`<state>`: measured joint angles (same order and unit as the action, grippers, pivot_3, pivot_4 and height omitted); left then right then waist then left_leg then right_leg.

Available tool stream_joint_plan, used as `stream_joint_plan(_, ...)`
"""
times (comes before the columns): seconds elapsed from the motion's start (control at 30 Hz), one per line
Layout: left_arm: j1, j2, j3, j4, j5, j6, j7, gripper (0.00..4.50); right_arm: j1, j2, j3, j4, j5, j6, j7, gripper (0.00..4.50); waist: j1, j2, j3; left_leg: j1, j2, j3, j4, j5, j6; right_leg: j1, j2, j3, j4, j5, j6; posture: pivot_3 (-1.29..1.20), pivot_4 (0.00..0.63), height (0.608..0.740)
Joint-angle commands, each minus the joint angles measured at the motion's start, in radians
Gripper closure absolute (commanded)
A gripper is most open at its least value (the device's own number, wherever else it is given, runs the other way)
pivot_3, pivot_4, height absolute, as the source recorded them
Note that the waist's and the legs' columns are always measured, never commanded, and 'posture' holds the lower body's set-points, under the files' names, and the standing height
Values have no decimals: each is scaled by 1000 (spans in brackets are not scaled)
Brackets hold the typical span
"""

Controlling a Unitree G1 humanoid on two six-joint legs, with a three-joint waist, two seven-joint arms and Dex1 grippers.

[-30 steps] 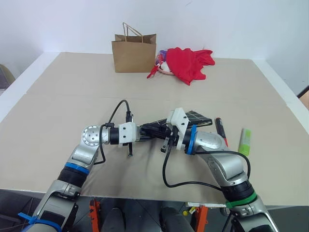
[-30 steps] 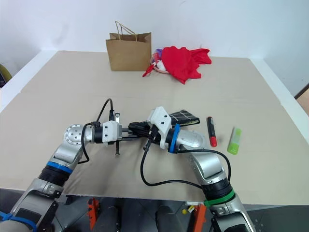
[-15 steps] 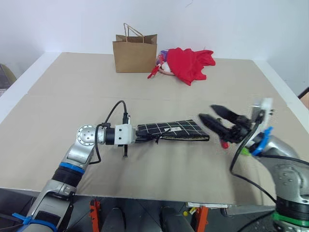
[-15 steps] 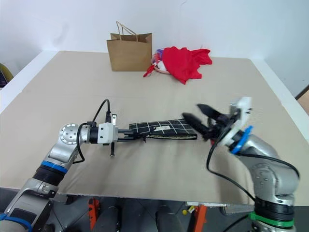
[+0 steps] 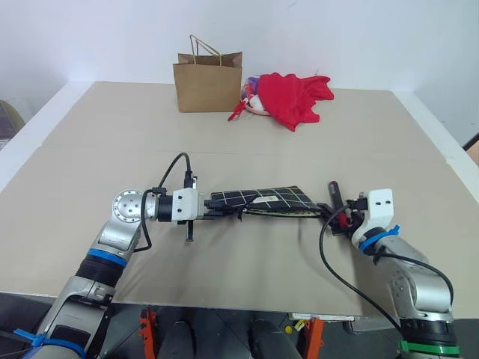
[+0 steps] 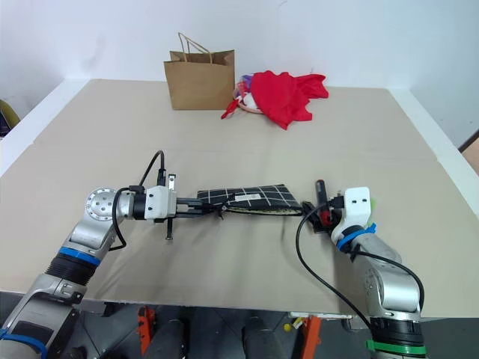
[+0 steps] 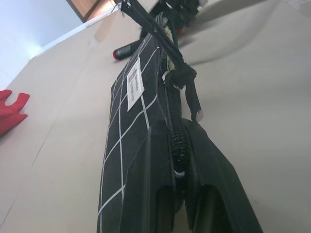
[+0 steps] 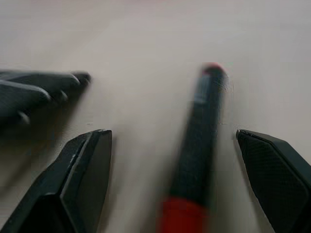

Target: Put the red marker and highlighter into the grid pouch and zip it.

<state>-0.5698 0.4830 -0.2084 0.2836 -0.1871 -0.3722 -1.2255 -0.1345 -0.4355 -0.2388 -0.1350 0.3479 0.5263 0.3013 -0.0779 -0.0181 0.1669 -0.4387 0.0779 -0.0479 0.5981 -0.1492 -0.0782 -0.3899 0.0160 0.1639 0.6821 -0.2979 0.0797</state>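
So we pinch the grid pouch [image 5: 258,201] left; right jaws gape around the red marker [image 8: 194,150], nothing packed yet.

Beige table [image 5: 112,149] with white edges, plain white wall [image 5: 359,37] behind

Silver arms with blue bands, a green band on the right, white wrist blocks, looping black cables, black fingers.

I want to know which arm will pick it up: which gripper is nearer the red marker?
Right. The right gripper is open with the red marker between its fingers; the left gripper is shut on the grid pouch.
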Motion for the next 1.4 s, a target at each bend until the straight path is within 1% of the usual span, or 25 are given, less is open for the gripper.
stream_joint_plan(0.03,-9,8,27,-43,-16,1,18,4500,24,33,13,-21,-24,33,-52,643,0,0,0,0,0,0,0,0,0,0,0,0,0,0,0,0,150,739)
stream_joint_plan(0.07,-6,9,27,-46,-15,2,19,4500,27,43,21,-29,-30,43,-61,831,0,0,0,0,0,0,0,0,0,0,0,0,0,0,0,0,150,739)
stream_joint_plan(0.1,-4,9,27,-48,-14,2,20,4500,28,51,28,-36,-39,53,-75,1557,0,0,0,0,0,0,0,0,0,1,0,0,0,0,0,0,150,739)
stream_joint_plan(0.17,2,9,27,-53,-13,3,22,4500,31,64,48,-40,-63,59,-94,1962,0,0,0,0,0,0,0,0,0,1,0,0,0,0,0,0,150,739)
stream_joint_plan(0.23,3,9,28,-55,-12,5,25,4500,32,67,60,-41,-79,65,-101,2942,0,-1,-1,1,0,-1,0,0,0,1,0,0,0,0,0,0,150,739)
stream_joint_plan(0.27,4,9,29,-56,-13,7,27,4500,31,63,63,-42,-85,65,-102,3135,0,-1,-1,1,0,0,0,0,0,1,0,0,0,0,0,0,150,739)
stream_joint_plan(0.3,4,10,29,-58,-15,10,28,4500,27,58,61,-42,-86,60,-96,3659,0,-1,-1,1,0,-1,1,0,0,2,0,0,0,0,0,0,150,739)
stream_joint_plan(0.33,5,11,30,-59,-18,11,27,4500,12,44,55,-42,-91,40,-86,3793,0,-2,-1,1,0,-1,1,0,0,2,0,0,0,0,0,0,150,739)
stream_joint_plan(0.4,7,14,31,-64,-23,14,24,4500,-33,5,38,-59,-56,-23,6,3827,0,-2,-1,1,0,0,1,0,0,2,0,0,0,1,0,0,150,739)
stream_joint_plan(0.43,8,15,30,-67,-26,15,20,4500,-58,-20,17,-71,-32,-41,46,3827,-1,1,1,1,0,0,1,0,0,2,0,0,0,1,0,0,150,739)
stream_joint_plan(0.47,9,17,29,-69,-31,15,13,4500,-94,-60,-12,-77,8,-70,117,3827,-1,1,1,1,0,1,1,1,0,1,-1,1,0,1,0,0,150,739)
stream_joint_plan(0.53,10,21,27,-72,-40,15,-1,4500,-160,-164,-55,-78,84,-140,309,3827,-1,6,5,0,0,1,1,1,0,0,0,1,0,1,0,0,150,739)
stream_joint_plan(0.57,10,21,28,-72,-45,16,-7,4500,-175,-223,-58,-100,142,-153,440,3827,-1,8,5,0,-1,1,1,1,0,0,-1,1,0,1,1,0,150,739)
stream_joint_plan(0.6,8,20,28,-71,-48,17,-10,4500,-181,-260,-55,-112,179,-159,525,3827,0,9,6,0,-1,1,1,1,0,0,-1,1,0,1,1,0,150,739)
stream_joint_plan(0.67,7,18,31,-69,-53,18,-16,4500,-176,-329,-42,-144,249,-145,663,3827,0,7,5,1,-2,0,-2,0,2,1,-2,0,0,-1,1,0,150,739)
stream_joint_plan(0.77,5,16,33,-68,-61,18,-20,4500,-143,-414,-19,-209,323,-105,810,3827,1,5,4,0,-2,-6,-3,-1,4,2,-2,-6,0,-5,-2,0,150,739)
stream_joint_plan(0.83,6,9,33,-75,-70,23,-21,4500,-101,-472,22,-249,324,-91,891,3827,4,6,5,-1,-3,-7,-3,-2,5,2,-2,-6,0,-5,-3,0,150,739)
stream_joint_plan(0.9,8,3,30,-87,-75,29,-18,4500,-71,-500,63,-240,279,-119,927,3827,6,6,5,-1,-4,-7,-3,-2,6,2,-3,-7,0,-5,-4,0,150,739)
stream_joint_plan(1.03,16,-2,25,-108,-77,38,-14,4500,-62,-514,109,-183,186,-203,960,3827,6,5,5,-1,-5,-7,-1,-2,5,3,-4,-7,0,-6,-1,0,150,739)
stream_joint_plan(1.17,29,1,24,-134,-79,49,-13,4500,-83,-505,121,-139,160,-210,948,3827,5,5,5,0,-5,-7,1,0,2,4,-4,-7,0,-3,0,0,150,739)
stream_joint_plan(1.4,66,4,17,-181,-75,62,-10,4500,-82,-494,104,-117,179,-186,940,3827,5,5,5,0,-5,-8,1,1,1,4,-4,-7,0,-3,1,0,150,739)
